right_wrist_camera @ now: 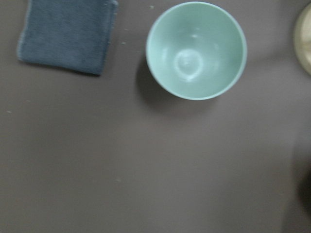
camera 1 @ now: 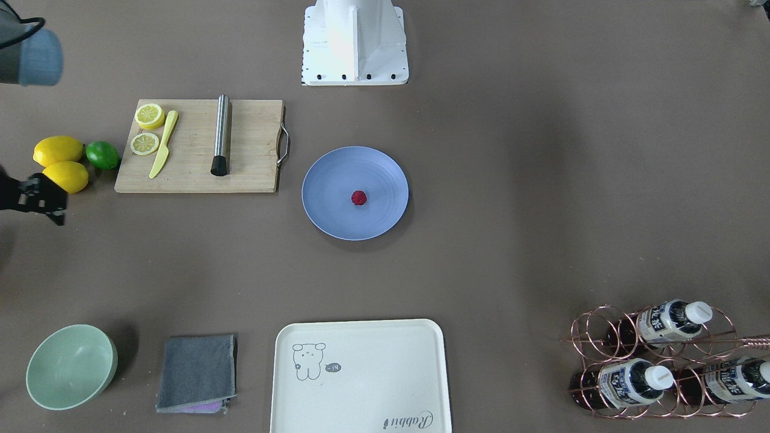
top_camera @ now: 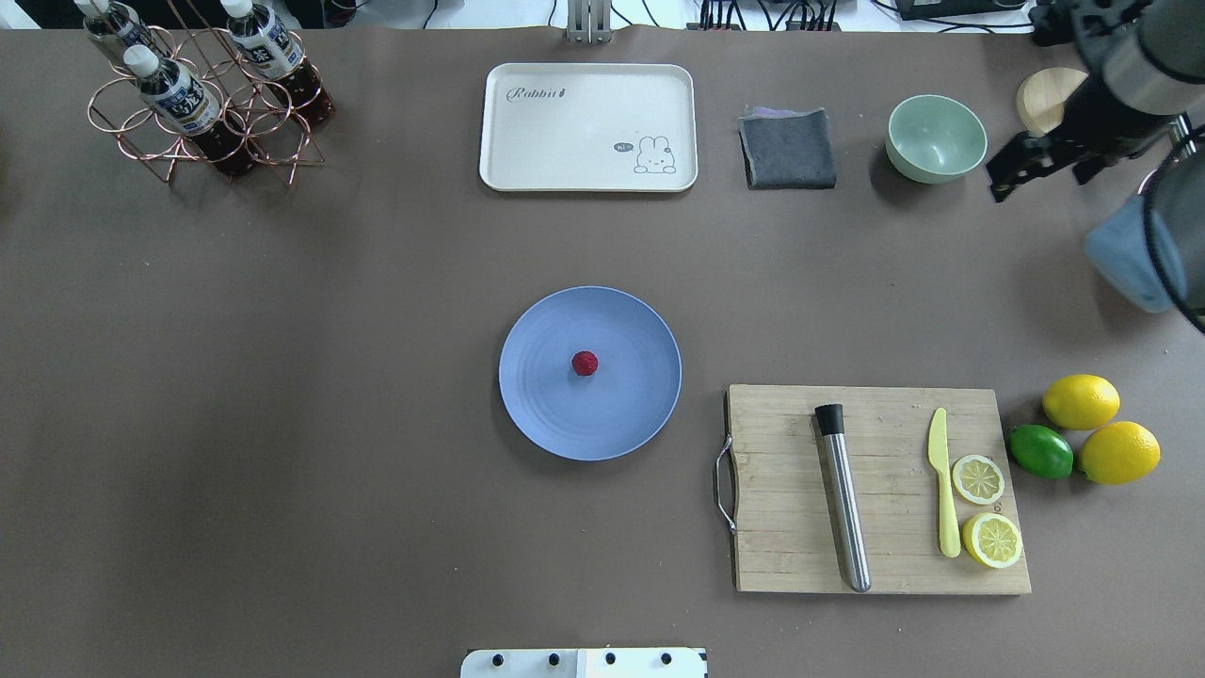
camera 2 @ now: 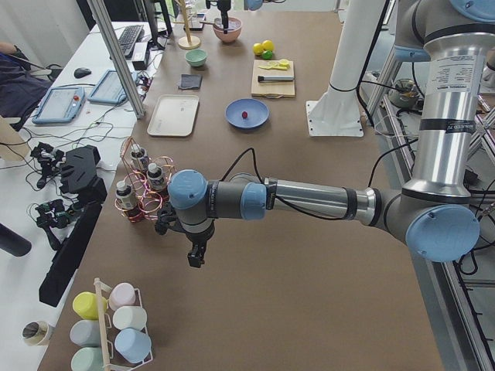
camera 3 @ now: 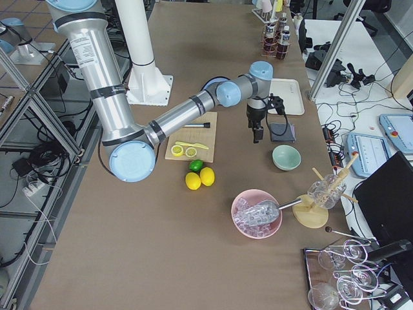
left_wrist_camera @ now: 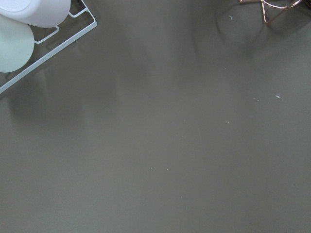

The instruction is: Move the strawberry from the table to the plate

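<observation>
The strawberry (camera 1: 359, 198) is a small dark-red berry lying near the middle of the round periwinkle-blue plate (camera 1: 337, 210), which rests on the grey-brown table (camera 1: 541, 210). The overhead view shows the same strawberry (top_camera: 585, 363) on the plate (top_camera: 621, 414). My right gripper (top_camera: 1036, 179) hovers far off to the side near the green bowl (top_camera: 937, 138), its fingers apart and empty. My left gripper (camera 2: 197, 259) hangs above bare table at the other end, beside the bottle rack; whether it is open or shut I cannot tell.
A wooden cutting board (top_camera: 885, 556) carries a steel muddler, a yellow knife and lemon slices. Two lemons (top_camera: 1118, 452) and a lime (top_camera: 1040, 451) lie beside it. A cream tray (top_camera: 588, 127), a grey cloth (top_camera: 788, 148) and a copper bottle rack (top_camera: 202, 104) line the far edge.
</observation>
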`<state>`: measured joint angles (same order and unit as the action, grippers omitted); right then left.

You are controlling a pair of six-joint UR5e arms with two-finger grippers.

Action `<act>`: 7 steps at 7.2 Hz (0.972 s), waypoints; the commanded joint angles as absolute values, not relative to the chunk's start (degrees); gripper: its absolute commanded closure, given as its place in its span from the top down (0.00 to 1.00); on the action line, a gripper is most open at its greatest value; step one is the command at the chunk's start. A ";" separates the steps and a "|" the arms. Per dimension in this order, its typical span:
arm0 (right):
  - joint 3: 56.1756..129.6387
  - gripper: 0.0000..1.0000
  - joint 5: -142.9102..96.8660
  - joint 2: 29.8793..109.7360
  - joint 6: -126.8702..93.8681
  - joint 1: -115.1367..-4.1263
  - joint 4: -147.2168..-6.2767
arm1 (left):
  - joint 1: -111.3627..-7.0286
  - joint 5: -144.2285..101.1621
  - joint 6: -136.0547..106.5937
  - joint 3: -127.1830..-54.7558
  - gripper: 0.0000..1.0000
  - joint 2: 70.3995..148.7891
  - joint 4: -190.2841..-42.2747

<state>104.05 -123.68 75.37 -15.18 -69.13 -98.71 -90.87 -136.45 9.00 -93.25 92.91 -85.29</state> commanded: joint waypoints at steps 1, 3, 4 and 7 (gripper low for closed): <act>103.80 1.00 -124.89 83.47 1.88 -79.85 -98.96 | -90.88 -136.32 8.96 -92.90 0.98 92.81 -85.08; 102.58 1.00 -124.72 88.22 12.95 -87.06 -98.96 | -90.97 -136.58 8.70 -91.06 0.98 92.81 -85.17; 101.00 1.00 -124.54 90.07 15.18 -89.62 -98.79 | -91.14 -136.58 8.53 -90.36 0.98 92.81 -85.17; 98.62 1.00 -124.19 92.11 14.41 -92.20 -98.26 | -91.84 -136.58 8.44 -89.38 0.98 92.90 -85.25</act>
